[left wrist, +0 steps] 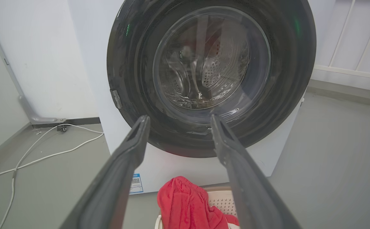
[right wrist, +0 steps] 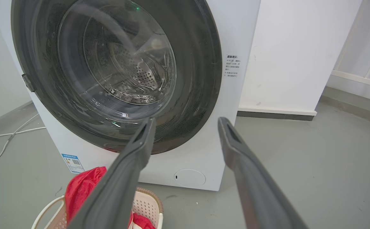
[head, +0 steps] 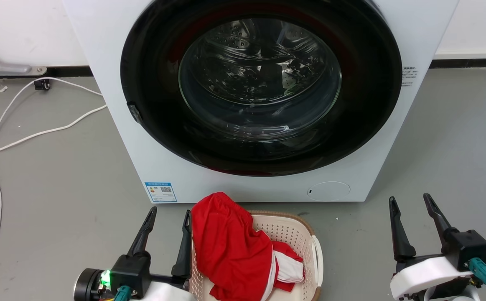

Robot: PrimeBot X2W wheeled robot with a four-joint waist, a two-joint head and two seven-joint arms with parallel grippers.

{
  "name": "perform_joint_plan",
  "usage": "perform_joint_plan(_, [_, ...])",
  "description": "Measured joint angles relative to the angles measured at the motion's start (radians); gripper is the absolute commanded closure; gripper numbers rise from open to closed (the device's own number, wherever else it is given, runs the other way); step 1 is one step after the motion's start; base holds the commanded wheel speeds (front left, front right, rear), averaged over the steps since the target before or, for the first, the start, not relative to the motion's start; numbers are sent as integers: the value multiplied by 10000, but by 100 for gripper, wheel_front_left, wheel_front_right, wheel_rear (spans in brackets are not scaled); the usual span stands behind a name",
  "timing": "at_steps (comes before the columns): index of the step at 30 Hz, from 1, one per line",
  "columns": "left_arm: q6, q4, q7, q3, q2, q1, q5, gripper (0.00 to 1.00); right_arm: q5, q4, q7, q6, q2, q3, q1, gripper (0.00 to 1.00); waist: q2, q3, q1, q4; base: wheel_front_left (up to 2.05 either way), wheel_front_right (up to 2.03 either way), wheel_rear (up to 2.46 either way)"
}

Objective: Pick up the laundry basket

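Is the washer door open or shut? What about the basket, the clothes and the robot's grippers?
Washing machine door: shut.
Laundry basket: on the floor, not gripped, holding clothes.
Red clothes: heaped in the basket, spilling over its rim.
Left gripper: open, empty.
Right gripper: open, empty.

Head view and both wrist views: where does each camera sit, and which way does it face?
Head view: on the robot's head, facing forward and down at the washing machine and laundry basket; left end effector lower left, right end effector lower right.
Left wrist view: on the left wrist, facing along its own fingers to the round door.
Right wrist view: on the right wrist, facing along its fingers to that door.
Shared: both wrist views hold the door and the red garment.
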Motion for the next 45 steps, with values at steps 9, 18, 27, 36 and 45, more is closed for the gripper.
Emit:
perform_joint_plan(9, [-848, 56, -163, 894, -562, 318, -169, 0, 148, 234, -163, 0, -4, 4, -1, 0, 0, -43, 0, -9, 0, 0, 0])
perform_joint_plan(18, [-1455, 382, -318, 1275, -890, 466, 619, 0, -305, 368, -320, 0, -6, 50, -8, 0, 0, -98, 0, -62, 0, 0, 0])
perform_joint_plan(27, [-1662, 541, -334, 1442, -993, 470, 800, 0, -401, 382, -343, 0, -6, 50, -18, 0, 0, -94, 0, -69, 0, 0, 0])
perform_joint_plan(36, [-1741, 545, -334, 1534, -1016, 470, 821, 0, -337, 382, -341, 0, -6, 35, -63, 0, 0, -58, 0, -64, 0, 0, 0])
perform_joint_plan(45, [-1732, 602, -334, 1542, -1020, 469, 702, 0, -311, 316, -343, 0, -6, 13, -76, 0, 0, 91, 0, -96, 0, 0, 0])
